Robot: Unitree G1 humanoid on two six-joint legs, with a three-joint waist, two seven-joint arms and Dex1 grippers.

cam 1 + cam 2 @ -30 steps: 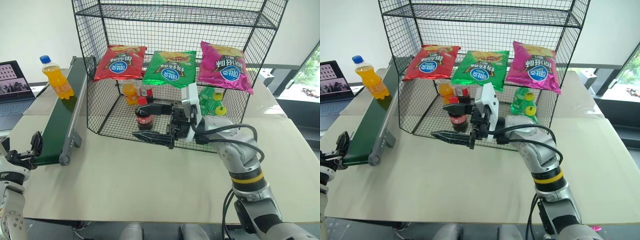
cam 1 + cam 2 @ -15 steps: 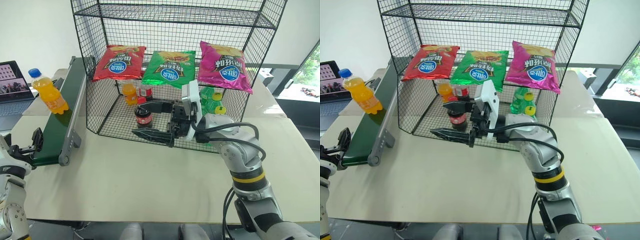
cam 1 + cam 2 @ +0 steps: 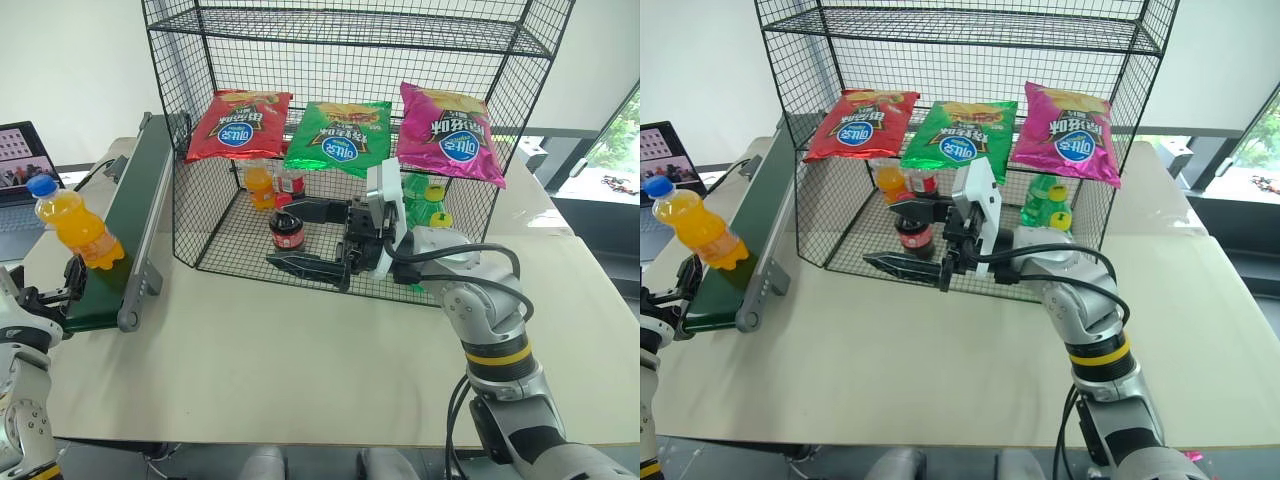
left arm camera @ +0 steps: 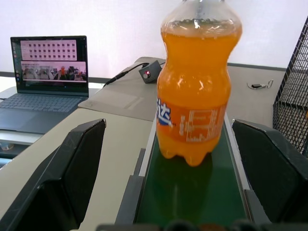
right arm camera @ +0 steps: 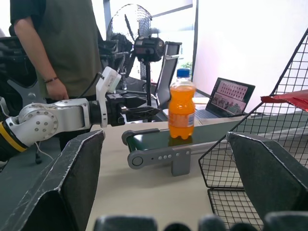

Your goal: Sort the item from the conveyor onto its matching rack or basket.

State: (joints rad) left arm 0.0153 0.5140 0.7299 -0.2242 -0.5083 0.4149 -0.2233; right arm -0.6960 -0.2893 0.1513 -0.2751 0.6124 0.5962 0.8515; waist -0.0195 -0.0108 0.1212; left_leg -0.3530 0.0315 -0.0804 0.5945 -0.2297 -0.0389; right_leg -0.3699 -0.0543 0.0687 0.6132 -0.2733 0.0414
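Orange bottle (image 3: 76,227) has ridden down the belt (image 3: 128,222) since the earlier frames — it was up near the far end, now it stands upright close to the near roller, just ahead of the L gripper (image 3: 50,293). L gripper sits at the belt's end, fingers (image 4: 72,168) spread wide apart, pointing about level along the belt; the bottle is between their lines but past the tips, not touching. R gripper (image 3: 302,238) hasn't moved — jaws apart, aimed sideways across the rack (image 3: 480,230) front, a cola bottle (image 3: 286,231) just behind it inside the mesh. Rack is well apart from the L gripper.
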